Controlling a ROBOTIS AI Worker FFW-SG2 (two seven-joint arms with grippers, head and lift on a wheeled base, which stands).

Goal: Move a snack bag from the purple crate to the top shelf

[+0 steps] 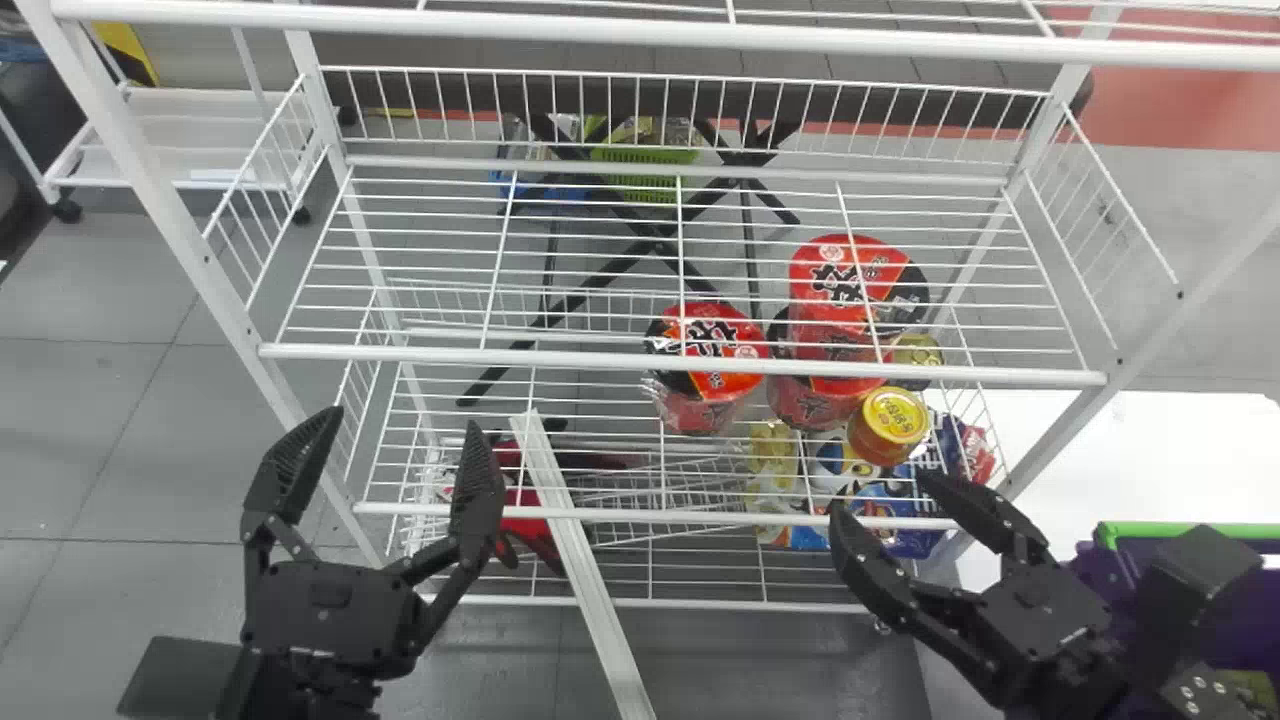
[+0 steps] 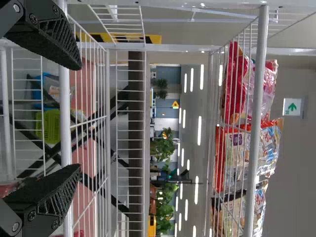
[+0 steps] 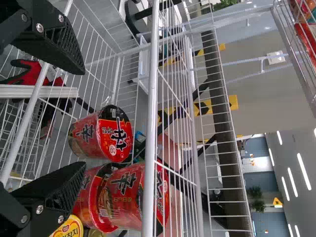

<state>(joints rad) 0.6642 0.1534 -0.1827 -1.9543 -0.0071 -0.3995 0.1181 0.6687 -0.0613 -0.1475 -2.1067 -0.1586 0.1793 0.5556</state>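
Observation:
My left gripper (image 1: 398, 440) stands open before the rack at the lower left, with nothing between its fingers. The right gripper (image 1: 884, 500), also open and empty, is at the rack's lower right, left of the purple crate (image 1: 1240, 620), which my right arm partly covers. The front bar of the top shelf (image 1: 640, 27) crosses the head view's upper edge. In the left wrist view, several snack bags (image 2: 247, 153) lie on the top shelf (image 2: 260, 98), beyond the open left gripper (image 2: 79, 117). The right wrist view has the right gripper (image 3: 84, 117) facing the wire shelves.
Red noodle cups (image 1: 705, 350) and a yellow-lidded jar (image 1: 892, 420) are on a lower shelf, with blue and yellow packets (image 1: 840, 490) below. A white bar (image 1: 580, 560) slants across the rack's lower front beside red-and-black gloves (image 1: 530, 520). White rack posts (image 1: 170, 200) stand at both sides.

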